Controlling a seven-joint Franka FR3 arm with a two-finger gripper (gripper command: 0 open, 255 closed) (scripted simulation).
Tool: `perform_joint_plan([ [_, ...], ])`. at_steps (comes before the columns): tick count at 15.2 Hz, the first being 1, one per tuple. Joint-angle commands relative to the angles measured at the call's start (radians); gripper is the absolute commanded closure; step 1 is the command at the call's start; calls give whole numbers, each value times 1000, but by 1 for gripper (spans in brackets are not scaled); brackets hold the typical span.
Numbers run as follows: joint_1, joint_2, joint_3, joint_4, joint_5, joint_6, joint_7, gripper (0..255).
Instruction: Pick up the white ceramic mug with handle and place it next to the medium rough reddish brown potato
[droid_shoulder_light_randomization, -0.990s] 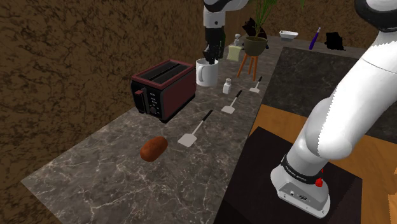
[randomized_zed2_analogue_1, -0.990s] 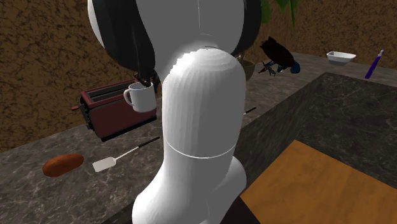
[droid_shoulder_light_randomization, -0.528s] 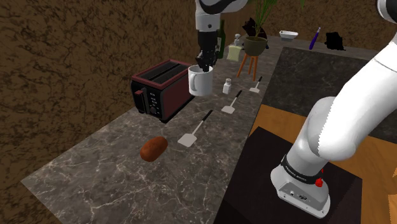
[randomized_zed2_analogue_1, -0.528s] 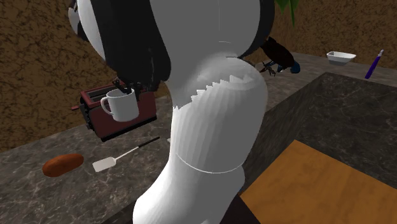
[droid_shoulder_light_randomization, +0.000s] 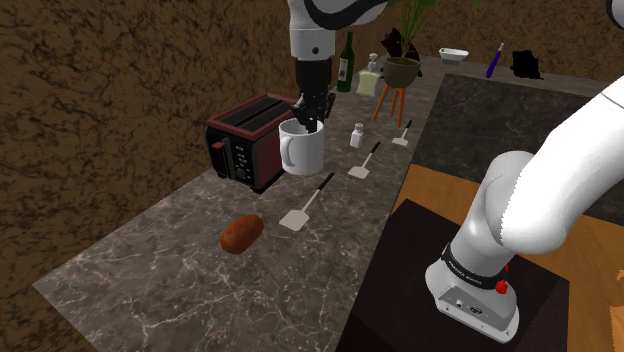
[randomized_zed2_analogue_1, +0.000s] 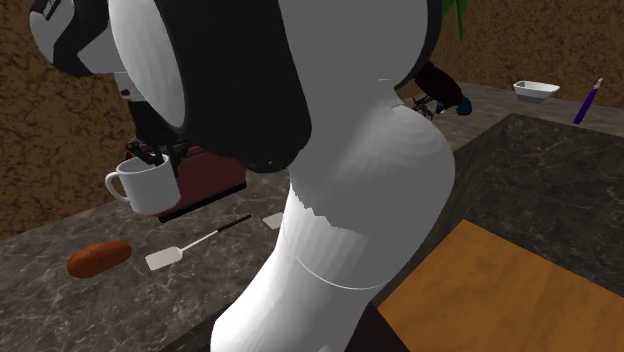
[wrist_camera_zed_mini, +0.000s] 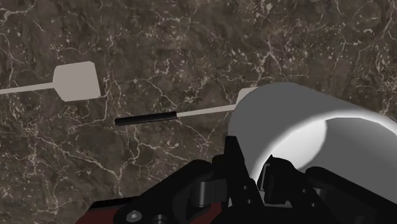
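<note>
Mug's come forward: you've carried the white mug (droid_shoulder_light_randomization: 302, 150) from behind the toaster (droid_shoulder_light_randomization: 255, 140), and it now hangs in the air just beside the toaster's long side. The gripper (droid_shoulder_light_randomization: 308, 122) is pinched on the rim, one finger inside, one outside. That rim-only hold is your risk: swing hard and the mug could twist or slip. Drop early and you clip the toaster. Overshoot and you nudge the potato (droid_shoulder_light_randomization: 241, 233), lying well past the toaster's control end, and it may roll. No brand or lettering reads anywhere; the toaster's panel marks are too small.
</note>
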Motion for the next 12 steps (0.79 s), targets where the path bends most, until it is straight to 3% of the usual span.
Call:
perform_joint_plan([
  [1, 21, -11, 32, -8, 16, 0, 49, 255],
  [12, 132, 21, 212, 31, 92, 18, 314, 255],
])
